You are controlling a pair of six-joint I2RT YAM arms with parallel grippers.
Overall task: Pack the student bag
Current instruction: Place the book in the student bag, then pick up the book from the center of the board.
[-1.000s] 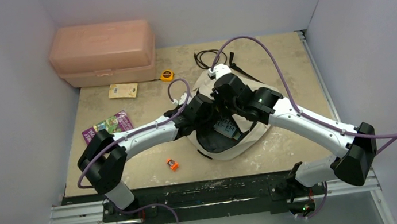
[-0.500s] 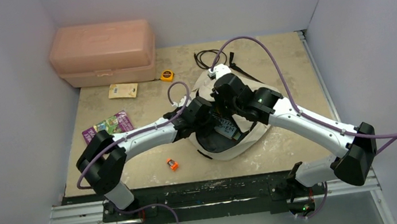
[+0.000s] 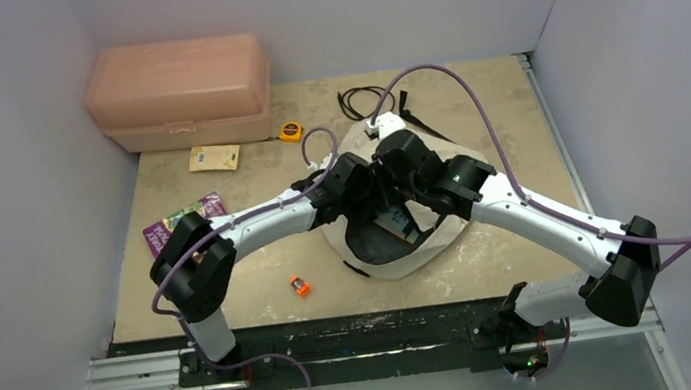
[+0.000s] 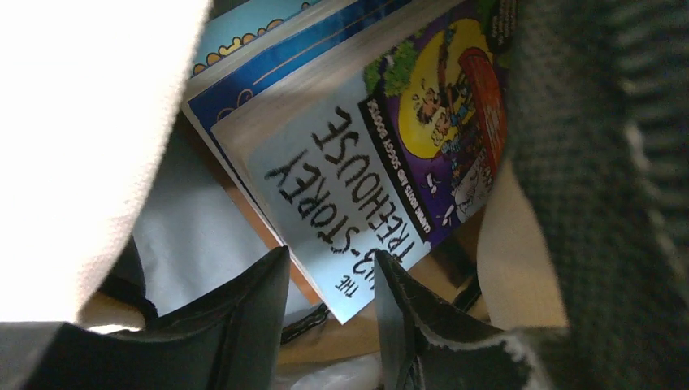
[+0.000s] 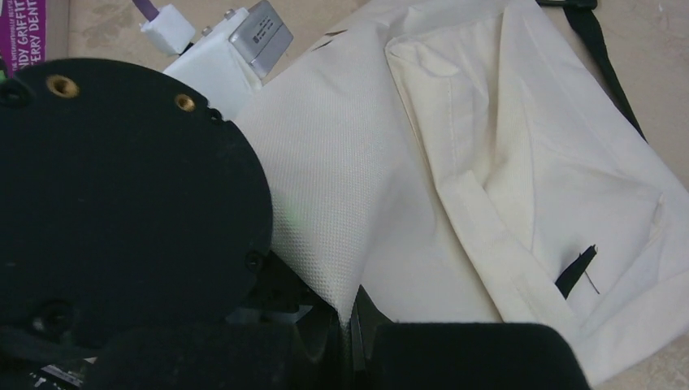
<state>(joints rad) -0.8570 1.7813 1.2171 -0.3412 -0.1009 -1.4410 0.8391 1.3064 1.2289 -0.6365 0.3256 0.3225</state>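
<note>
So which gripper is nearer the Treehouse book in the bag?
Left. The left gripper is at a corner of the Treehouse book; the right gripper pinches the student bag fabric, off the book.

Bag (image 3: 400, 256): cream fabric backpack, black zip lines. Lies flat on table (image 3: 264, 296), centre-right. Mouth gapes toward near-left, dark inside. "Treehouse" book (image 4: 382, 162) sits slanted inside, cover up, w/ other blue-edged books under it. Front pocket (image 5: 520, 203) creased. Black strap (image 3: 425, 122) trails off far side.
</note>
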